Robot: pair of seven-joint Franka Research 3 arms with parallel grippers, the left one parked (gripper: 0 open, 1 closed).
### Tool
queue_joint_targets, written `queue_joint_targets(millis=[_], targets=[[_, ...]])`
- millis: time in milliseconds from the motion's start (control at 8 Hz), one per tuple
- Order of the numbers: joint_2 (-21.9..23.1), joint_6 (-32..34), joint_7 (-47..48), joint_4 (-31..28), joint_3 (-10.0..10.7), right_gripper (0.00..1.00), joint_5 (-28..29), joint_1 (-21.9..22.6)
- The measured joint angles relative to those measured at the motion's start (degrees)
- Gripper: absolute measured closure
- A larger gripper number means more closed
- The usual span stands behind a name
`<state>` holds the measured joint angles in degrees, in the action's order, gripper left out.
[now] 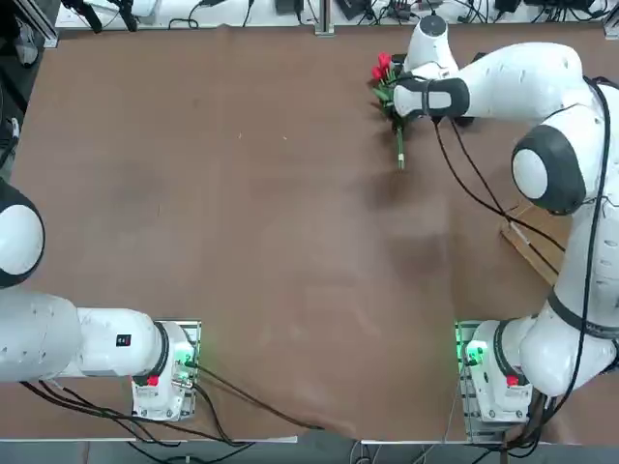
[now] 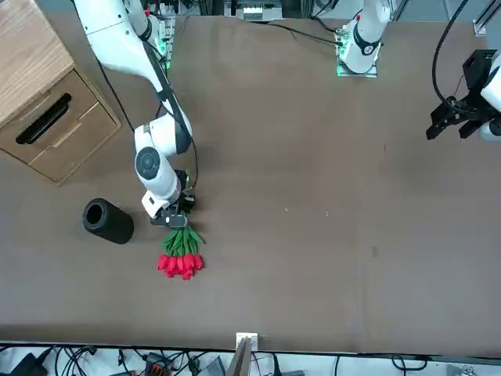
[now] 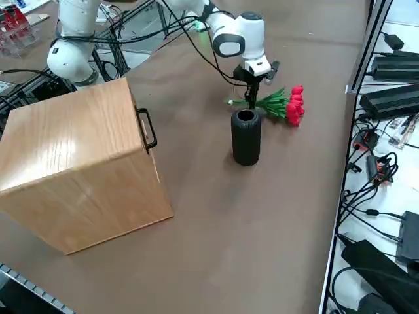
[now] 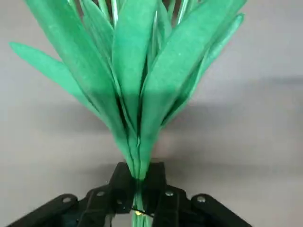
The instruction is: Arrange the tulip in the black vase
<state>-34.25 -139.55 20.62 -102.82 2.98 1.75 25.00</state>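
Red tulip blooms and smooth, strap-like green leaves fan from slender stems pinched in the right hand, near the surface's far edge from the robot. The bunch lies nearly level beside the matte black cylinder vase; lowered at that tilt, its stems could strike the rim and topple the vase.

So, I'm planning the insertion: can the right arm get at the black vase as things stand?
Probably yes: the vase stands upright close to the right gripper, nothing visible between them, though its fingers are shut on the tulip.
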Motion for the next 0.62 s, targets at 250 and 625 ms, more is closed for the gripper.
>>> queue_joint_targets(millis=[250, 625], targets=[[3.8, 5.4, 0.0, 0.9, 1.2, 0.87, -1.0, 0.0], [12.8, 14.9, 3.6, 1.7, 3.9, 0.87, -4.9, -0.2]])
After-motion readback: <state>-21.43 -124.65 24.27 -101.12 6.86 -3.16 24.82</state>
